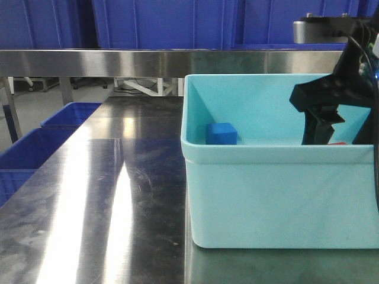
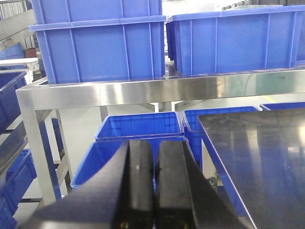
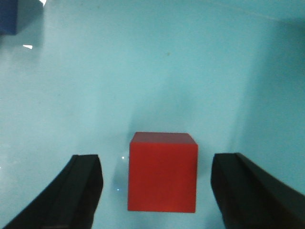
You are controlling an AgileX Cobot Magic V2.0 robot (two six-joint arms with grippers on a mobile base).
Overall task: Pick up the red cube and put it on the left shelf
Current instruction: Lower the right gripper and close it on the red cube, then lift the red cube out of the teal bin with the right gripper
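The red cube is sitting on the floor of the turquoise tub, toward its right side. I am bracketing it with the right end effector, spread wide and touching nothing. I judge I am setting up the grasp. The next move calls for closing squarely, then lifting clear of the tub wall. The left end effector is waiting, pinched together.

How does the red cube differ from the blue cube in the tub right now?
The red cube sits within the open right claw; the blue cube lies unattended near the left wall of the tub. Colour differs, red against blue. Both are small cubes on the tub floor.
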